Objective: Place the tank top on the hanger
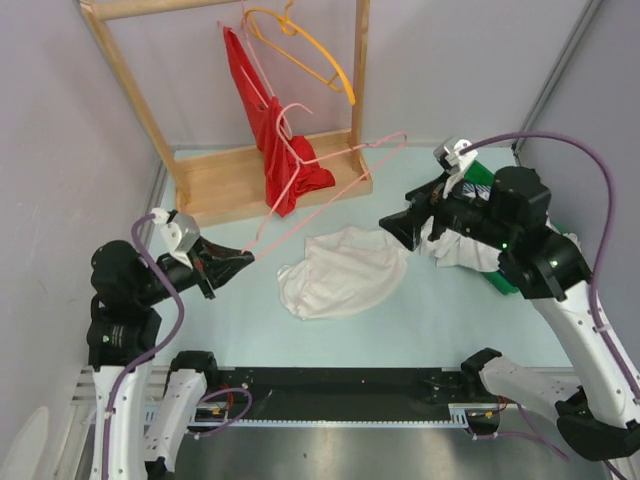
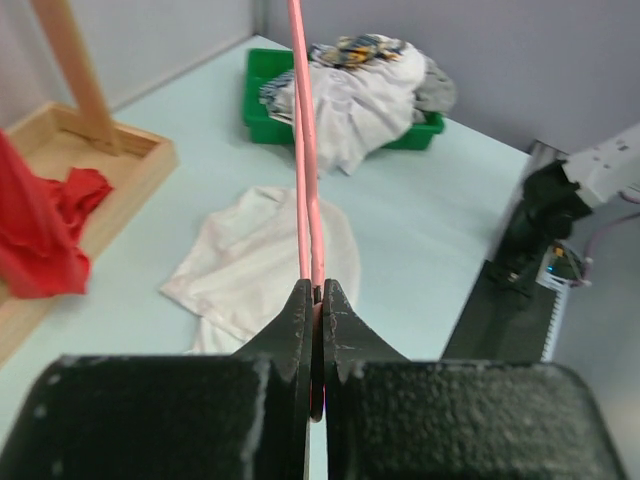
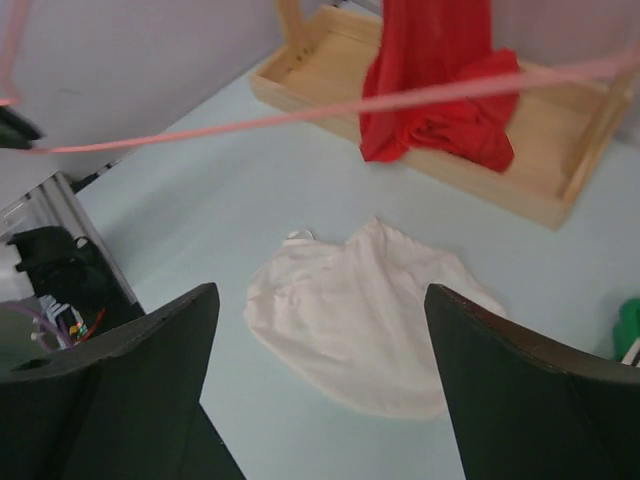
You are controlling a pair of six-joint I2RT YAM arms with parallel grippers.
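1 tank top [image 1: 345, 272] loose; 1 hanger [image 2: 301, 150] in L tool [image 2: 313, 292].

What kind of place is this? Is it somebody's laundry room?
More likely a robot lab's practice table than a home. Two robot arms are fixed at the edge of a pale table with bare grey walls around it. On it stand a small wooden rack and a green bin of laundry.

walls [image 1: 60, 120]: plain grey | table [image 1: 420, 320]: pale blue | wooden rack [image 1: 230, 180]: far left | green bin [image 2: 262, 80]: far right | light: even
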